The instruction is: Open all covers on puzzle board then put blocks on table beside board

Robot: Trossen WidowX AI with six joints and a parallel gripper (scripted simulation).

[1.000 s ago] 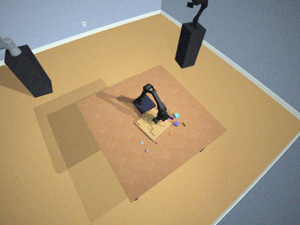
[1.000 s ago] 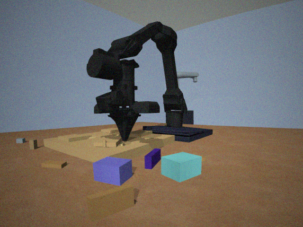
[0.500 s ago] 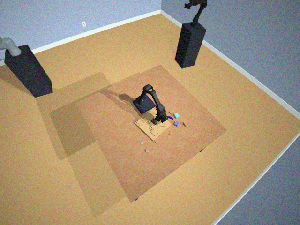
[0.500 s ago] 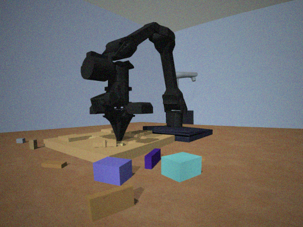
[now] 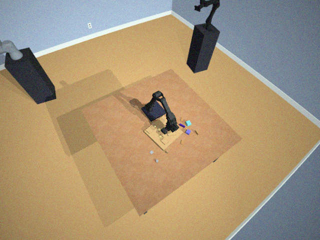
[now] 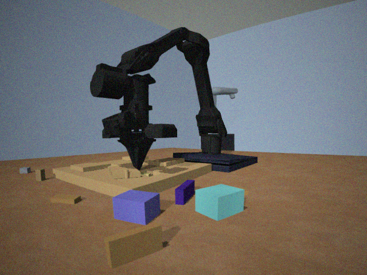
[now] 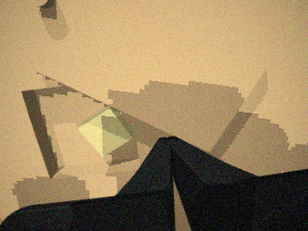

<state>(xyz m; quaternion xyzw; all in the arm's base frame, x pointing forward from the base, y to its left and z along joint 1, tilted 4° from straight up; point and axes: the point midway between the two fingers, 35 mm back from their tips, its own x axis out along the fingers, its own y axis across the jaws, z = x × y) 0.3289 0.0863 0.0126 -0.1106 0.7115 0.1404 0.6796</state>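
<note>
The tan puzzle board (image 5: 160, 140) (image 6: 89, 177) (image 7: 144, 34) lies on the table in front of the arm's dark base (image 5: 153, 111) (image 6: 219, 160). My gripper (image 5: 164, 130) (image 6: 138, 167) (image 7: 166, 144) is shut and empty, with its tips down at the board's surface. In the wrist view a pale yellow-green block (image 7: 105, 131) sits in a well just left of the fingertips, partly under a slanted cover (image 7: 144, 112). A violet block (image 5: 188, 132) (image 6: 135, 206), a dark purple block (image 5: 182, 125) (image 6: 184, 191) and a cyan block (image 5: 188, 123) (image 6: 219, 201) rest on the table beside the board.
Loose tan pieces (image 6: 135, 245) (image 6: 65, 199) (image 6: 40, 174) lie on the table around the board. Two small grey blocks (image 5: 151, 152) (image 5: 156, 160) lie beyond the board's other side. Two dark pedestals (image 5: 202, 46) (image 5: 29, 74) stand far off on the floor.
</note>
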